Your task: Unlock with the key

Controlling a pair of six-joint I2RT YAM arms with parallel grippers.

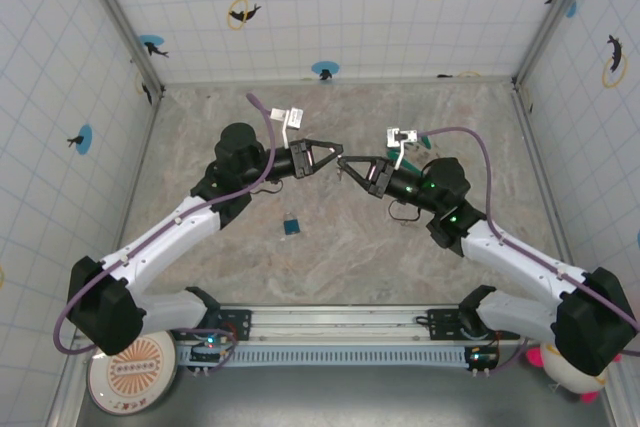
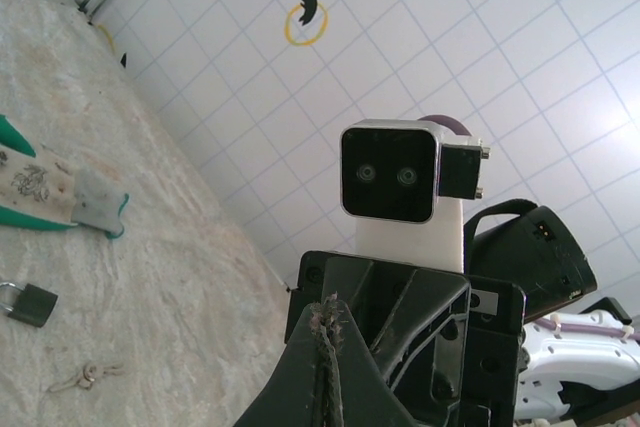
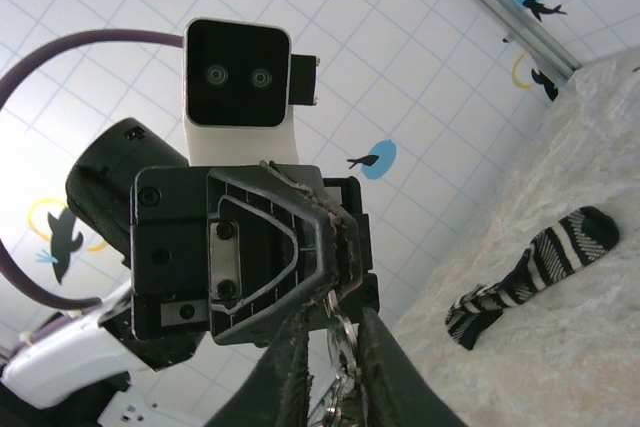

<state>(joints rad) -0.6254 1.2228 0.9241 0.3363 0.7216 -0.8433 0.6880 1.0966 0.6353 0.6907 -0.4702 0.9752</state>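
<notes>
My two grippers meet tip to tip in mid-air over the middle of the table, the left gripper [image 1: 338,158] against the right gripper [image 1: 348,164]. In the right wrist view a thin silver key [image 3: 343,342] on a ring hangs down from the tip of the left gripper [image 3: 340,222], whose jaws are shut on its top. My right gripper [image 3: 338,307] has a finger on each side of the key. The key lies against one pad and a narrow gap shows on the other side. My left gripper [image 2: 330,319] is pressed shut. A small blue padlock [image 1: 291,226] lies on the table below.
In the left wrist view a grey padlock [image 2: 25,302], a loose bunch of small keys [image 2: 88,375] and a green-edged cloth [image 2: 60,192] lie on the table. A striped sock [image 3: 530,272] lies further off. Tiled walls enclose the marbled table [image 1: 330,257].
</notes>
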